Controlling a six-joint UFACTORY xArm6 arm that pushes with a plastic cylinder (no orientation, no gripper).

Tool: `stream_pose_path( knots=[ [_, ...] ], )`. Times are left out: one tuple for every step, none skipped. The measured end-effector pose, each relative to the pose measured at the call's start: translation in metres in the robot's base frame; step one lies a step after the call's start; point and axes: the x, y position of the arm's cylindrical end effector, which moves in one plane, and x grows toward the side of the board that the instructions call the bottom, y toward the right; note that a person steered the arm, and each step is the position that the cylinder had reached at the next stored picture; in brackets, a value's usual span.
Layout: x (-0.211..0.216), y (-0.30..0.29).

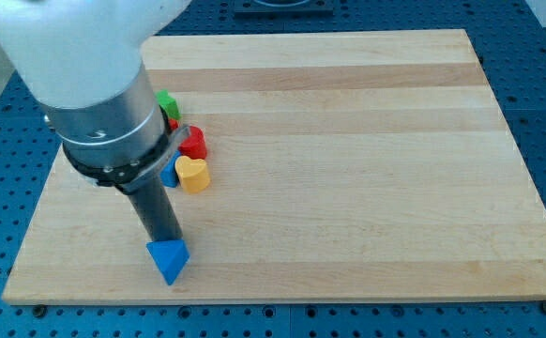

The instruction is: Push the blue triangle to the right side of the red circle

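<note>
Right now my tip (168,240) sits against top edge of blue triangle (169,260), touching it; bare rod, nothing clamped. Blue triangle lies near wooden board's (367,188) bottom edge, left of centre. Red block (194,143), shape unclear, sits well above, in cluster with yellow heart (193,175), green block (167,102) and small blue block (169,176), partly hidden behind arm.

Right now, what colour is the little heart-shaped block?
The heart-shaped block is yellow, seen in the camera view, the only one, beside a red block.
</note>
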Motion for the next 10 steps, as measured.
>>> stream_pose_path(
  knots=[
    [0.000,-0.005],
    [0.003,-0.041],
    [0.029,-0.060],
    [0.057,-0.061],
    [0.058,-0.029],
    [0.039,0.014],
    [-0.008,0.050],
    [-0.068,0.075],
    [-0.109,0.087],
    [-0.106,0.087]
  ],
)
